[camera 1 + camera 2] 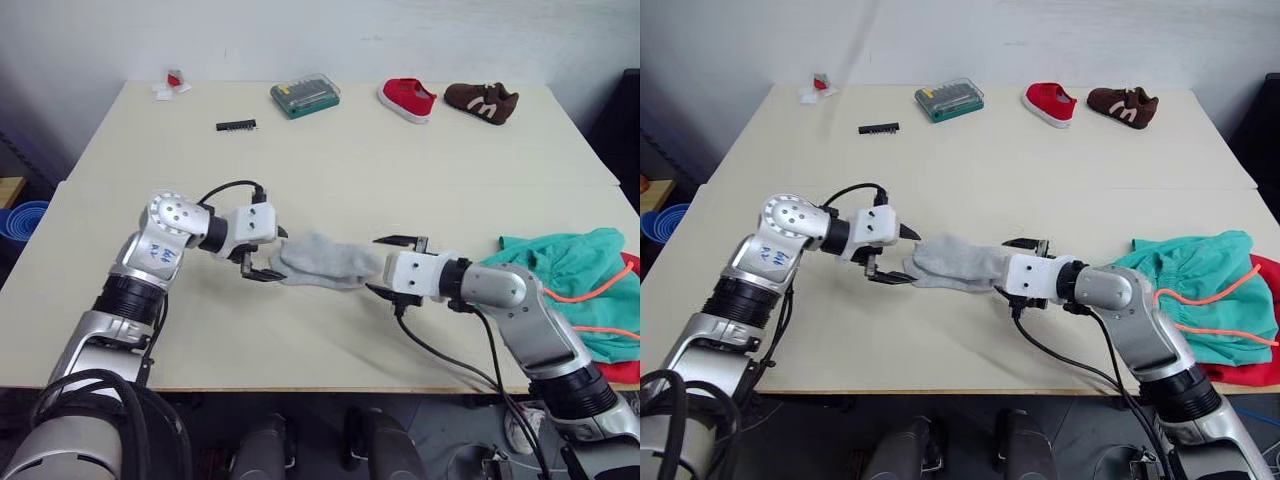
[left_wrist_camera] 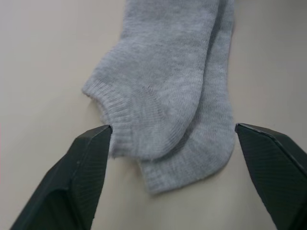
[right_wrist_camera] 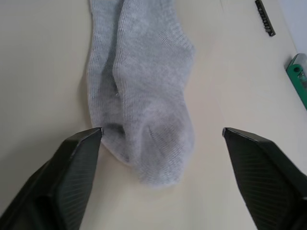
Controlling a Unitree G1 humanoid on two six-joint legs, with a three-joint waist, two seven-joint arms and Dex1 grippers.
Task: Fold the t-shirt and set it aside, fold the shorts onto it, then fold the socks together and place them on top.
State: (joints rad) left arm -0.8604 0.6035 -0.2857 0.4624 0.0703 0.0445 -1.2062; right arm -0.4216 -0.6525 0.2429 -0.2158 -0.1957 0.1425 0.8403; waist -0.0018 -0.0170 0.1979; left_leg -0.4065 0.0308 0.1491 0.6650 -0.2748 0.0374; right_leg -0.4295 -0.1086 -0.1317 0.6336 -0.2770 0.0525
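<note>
Left wrist view: my left gripper wide open, cuffs of the stacked grey socks between its fingers; right gripper open at the toes. Soft, light, floppy; I'd pinch both layers.

Socks: soft grey knit cloth, matt, fine ribbing at the cuffs. Table: smooth, matt cream surface – looks laminate. Fingers: black plastic, matt, fine grooves on the faces. Shorts: teal cloth, soft and crumpled, with an orange cord; t-shirt under them is red cloth. Arm shells look like brushed metal, grey and satin. Box: glossy plastic, clear lid.
</note>
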